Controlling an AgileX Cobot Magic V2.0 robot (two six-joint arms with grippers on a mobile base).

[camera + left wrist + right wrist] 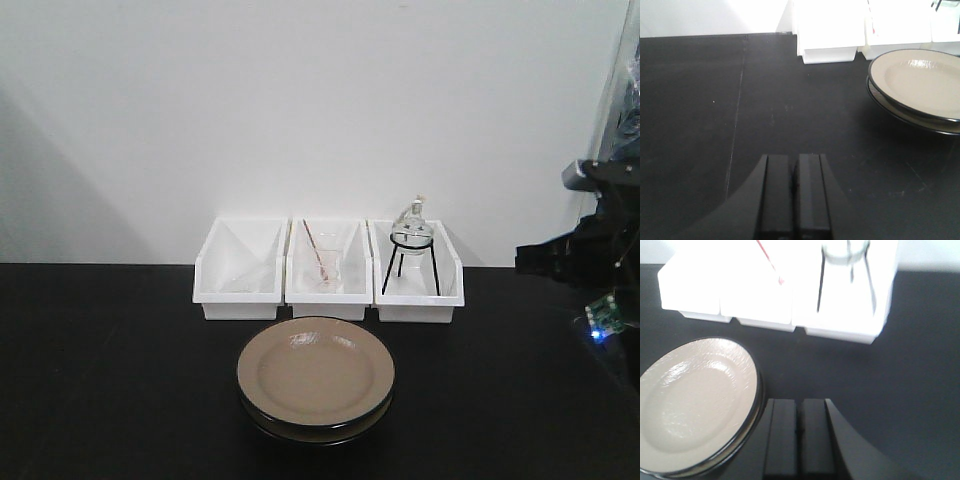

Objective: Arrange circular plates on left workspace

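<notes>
Two circular plates (316, 375) sit stacked on the black countertop (110, 380), beige on top with dark rims, just in front of the white bins. The left wrist view has the stack (920, 82) at its right edge, well away from my left gripper (794, 160), which is shut and empty over bare countertop (700, 110). My right gripper (799, 405) is also shut and empty, its fingers high above the countertop, well to the right of the stack (692, 402). In the front view only part of the right arm (590, 255) shows, at the right edge.
Three white rectangular bins (328, 272) stand in a row against the wall behind the plates. The right bin holds a glass flask on a black tripod (411, 245); the middle one holds a thin rod (314, 252).
</notes>
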